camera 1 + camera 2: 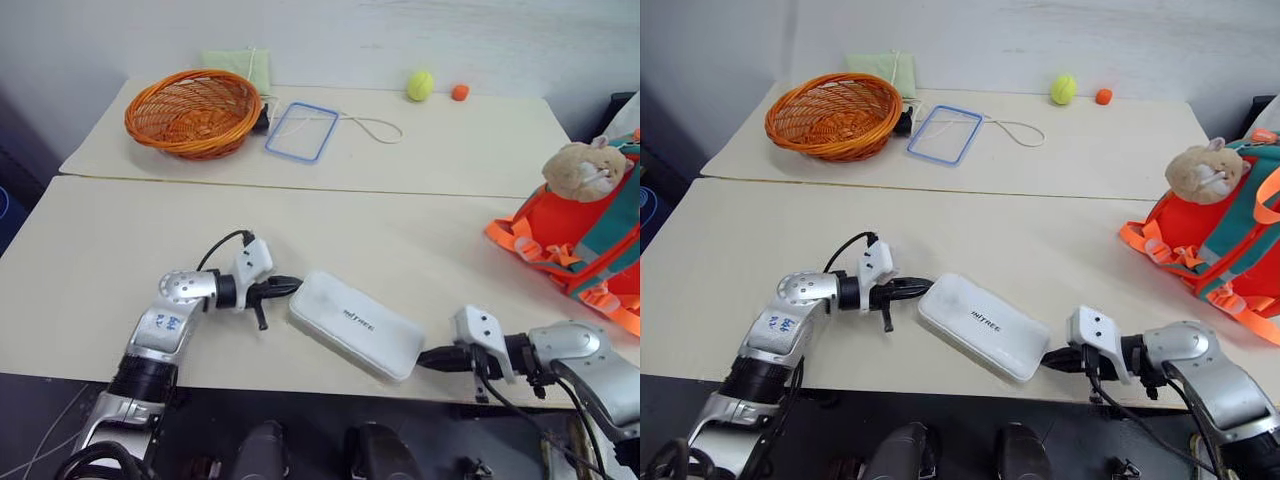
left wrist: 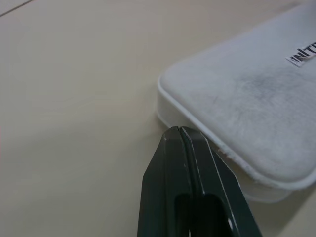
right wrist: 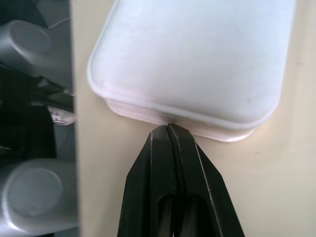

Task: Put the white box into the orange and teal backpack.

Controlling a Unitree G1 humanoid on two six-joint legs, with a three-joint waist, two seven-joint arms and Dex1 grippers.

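The near bench (image 1: pixel 120 270) carries the box and the backpack, with a second one butted against its far edge. The orange and teal backpack (image 1: pixel 585 235) sits at the right edge, a tan plush hamster on top. On the far bench lie an orange wicker basket (image 1: pixel 192 112), a blue-rimmed clear lid (image 1: pixel 301 131) and a tennis ball (image 1: pixel 420 85).

The white box (image 1: pixel 356 323) lies flat and slanted near the front edge, well apart from the backpack. The left gripper (image 1: pixel 285 286) has its jaws pressed together at the box's left end; the right gripper (image 1: pixel 432 358), jaws likewise pressed together, meets the right end (neither is pinching anything).

The step in hand looks like turning the box straight with two closed tips. Next it calls for pushing on until the box lies straight, then backing both grippers off; the backpack's opening cannot be made out.
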